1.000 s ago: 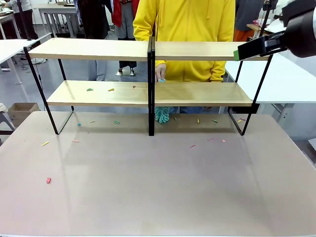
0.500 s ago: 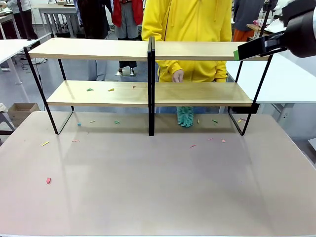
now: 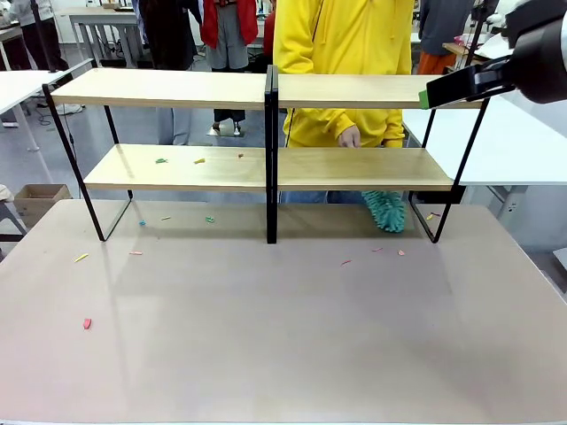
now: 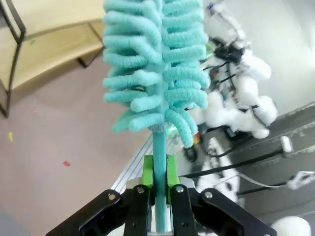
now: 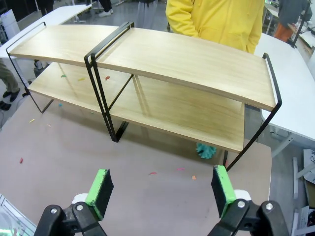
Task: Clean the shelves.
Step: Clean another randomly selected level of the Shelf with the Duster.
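Left gripper (image 4: 158,173) clenches the slim teal stem of a fluffy chenille duster (image 4: 155,73) rising above it. Right gripper (image 5: 161,186) gapes, with the pale wooden, black-framed shelves (image 5: 187,64) beyond its green pads (image 5: 101,187).

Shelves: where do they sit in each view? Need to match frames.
Front view: shelves span the middle, on the table's far side.
Left wrist view: shelves in the top-left corner, beside the teal duster gripped by the left end effector.
Right wrist view: shelves across the upper half, beyond the open right end effector.
Shared landmark: the lower board in its black frame.
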